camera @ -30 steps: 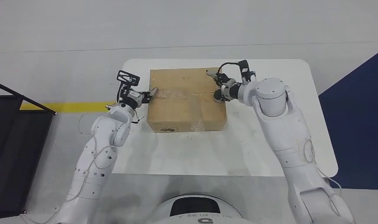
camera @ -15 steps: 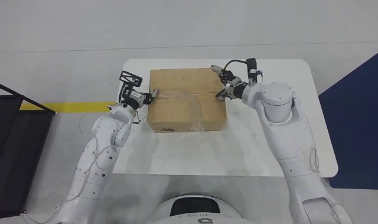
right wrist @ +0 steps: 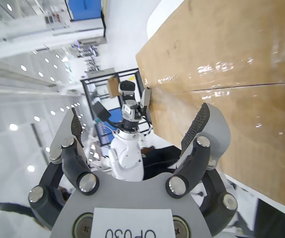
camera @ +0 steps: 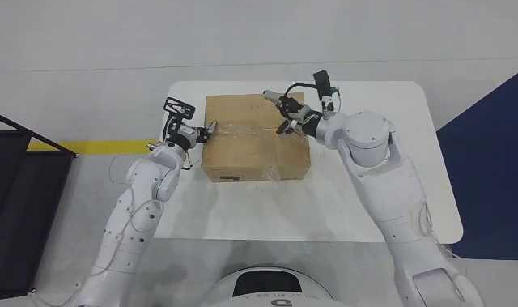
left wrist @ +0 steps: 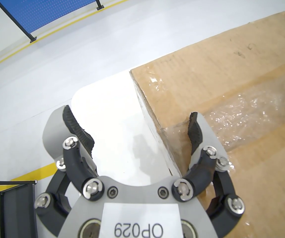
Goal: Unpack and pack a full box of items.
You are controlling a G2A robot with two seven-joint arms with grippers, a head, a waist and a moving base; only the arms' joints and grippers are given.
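Brown cardboard box [camera: 255, 141], flaps shut and taped, sits on white counter [camera: 364, 194] near far edge; contents hidden. Left gripper [camera: 204, 131] spread wide, straddling box's left top edge. Right gripper [camera: 275, 112] spread wide above taped seam.

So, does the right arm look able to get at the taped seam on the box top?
Probably yes: the right claw hangs open over the closed cardboard box, close by the taped seam, and nothing lies between them.
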